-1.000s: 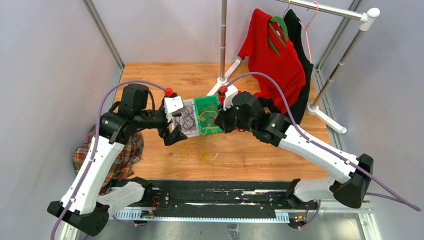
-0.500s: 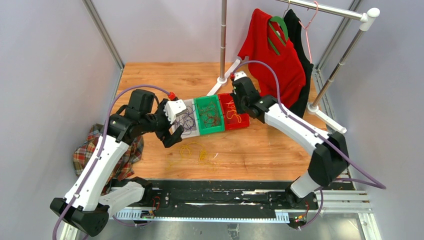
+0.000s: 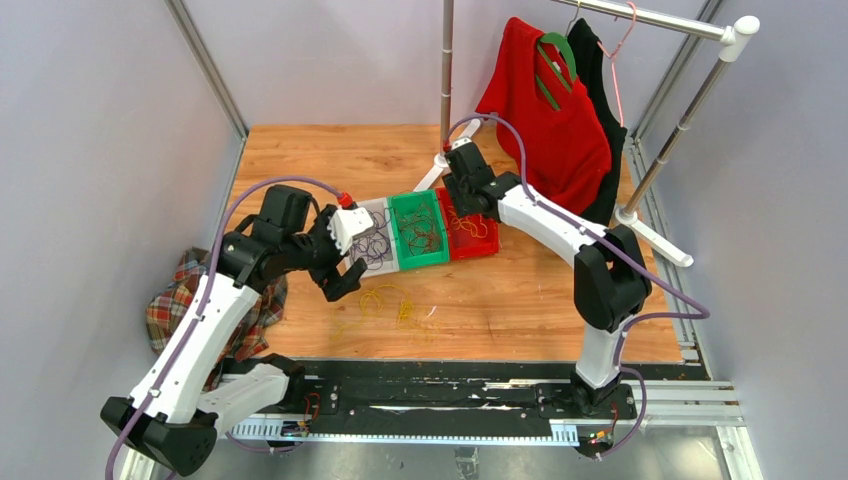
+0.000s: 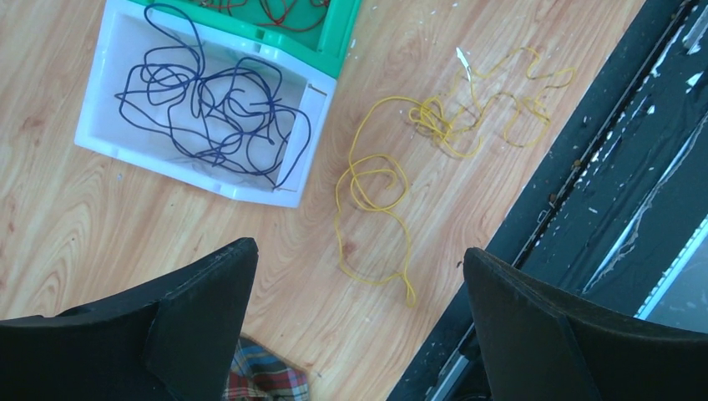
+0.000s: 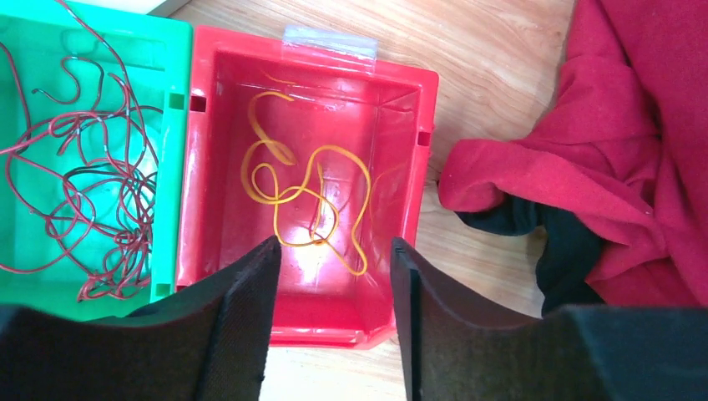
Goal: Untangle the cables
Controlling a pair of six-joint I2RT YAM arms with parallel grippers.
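Three bins stand in a row. The white bin (image 3: 372,240) holds dark purple cables (image 4: 209,109), the green bin (image 3: 420,230) red-brown cables (image 5: 92,184), and the red bin (image 3: 470,228) one yellow cable (image 5: 305,192). More yellow cables (image 3: 395,303) lie tangled and loose on the wood (image 4: 392,180). My left gripper (image 3: 345,275) hangs open above the table beside the white bin, with nothing between its fingers (image 4: 357,251). My right gripper (image 3: 468,192) stands open over the red bin, its fingers (image 5: 334,244) empty and the yellow cable lying below them.
A clothes rack stands at the back right with its foot (image 3: 450,155) by the bins. A red shirt (image 3: 545,110) and black garment hang close to the red bin (image 5: 618,125). A plaid cloth (image 3: 240,310) lies at the left edge. A black rail (image 4: 601,209) borders the near side.
My right arm swung from over the green bin back to the red bin, then opened its jaws; a yellow cable now lies in that bin. The left arm shifted slightly.
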